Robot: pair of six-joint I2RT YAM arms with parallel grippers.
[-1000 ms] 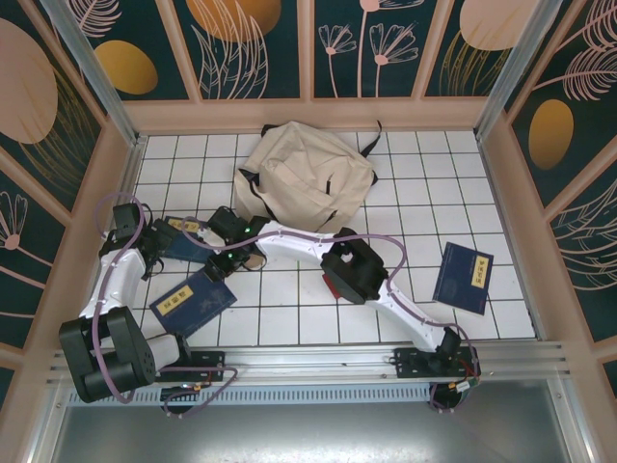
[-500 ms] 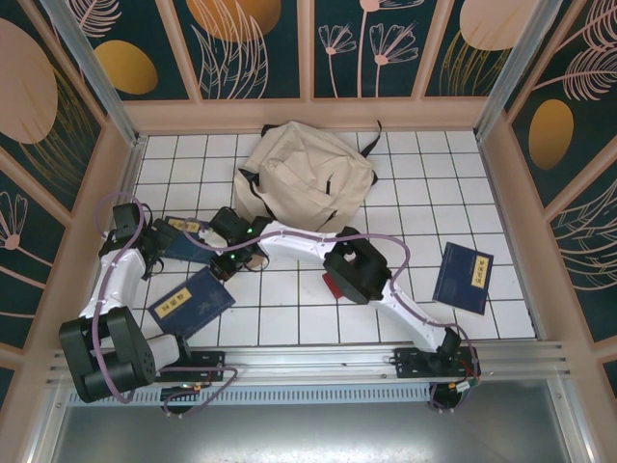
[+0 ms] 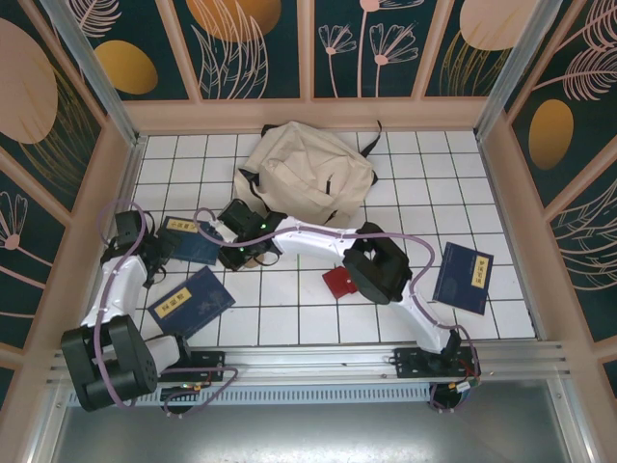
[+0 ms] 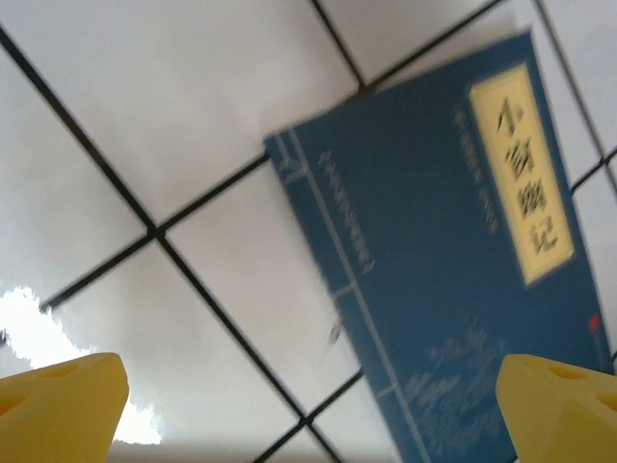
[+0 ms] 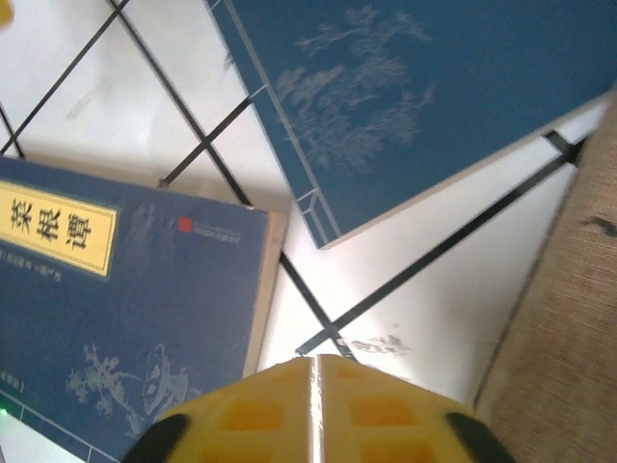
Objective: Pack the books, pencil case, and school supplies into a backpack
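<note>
The left gripper (image 3: pixel 162 249) stands open. In its wrist view (image 4: pixel 308 410) the two yellow fingertips (image 4: pixel 60 405) sit at opposite lower corners, with white tiles (image 4: pixel 193 116) and the lower end of the far book between them. Ahead of it, toward its right fingertip, the far book (image 4: pixel 453 289) lies flat with its label up. The book's lower end reaches close to that fingertip, but I cannot tell whether they touch. From above, the far book (image 3: pixel 190 239) lies just beside the left gripper, between it and the right gripper (image 3: pixel 241 253).

The right gripper is closed on nothing. In its wrist view (image 5: pixel 313 386) the yellow fingers (image 5: pixel 251 415) meet along a thin seam over bare tile. Ahead of them is the end of the far book that carries a pale tree print (image 5: pixel 434 87). To the left of the fingers lies the near book (image 5: pixel 125 289), its yellow label showing. A strip of tan fabric (image 5: pixel 569 318) runs along the right of the fingers, and I cannot tell whether it is pencil case or backpack.

From above, the backpack (image 3: pixel 304 178) lies slumped just beyond the right gripper. The near book (image 3: pixel 190 301) lies on the base side of both grippers, apart from them. The right book (image 3: pixel 463 278) lies well apart, out past the right arm (image 3: pixel 376 275). The red case (image 3: pixel 337 282) lies beside that arm's elbow, partly under it.
</note>
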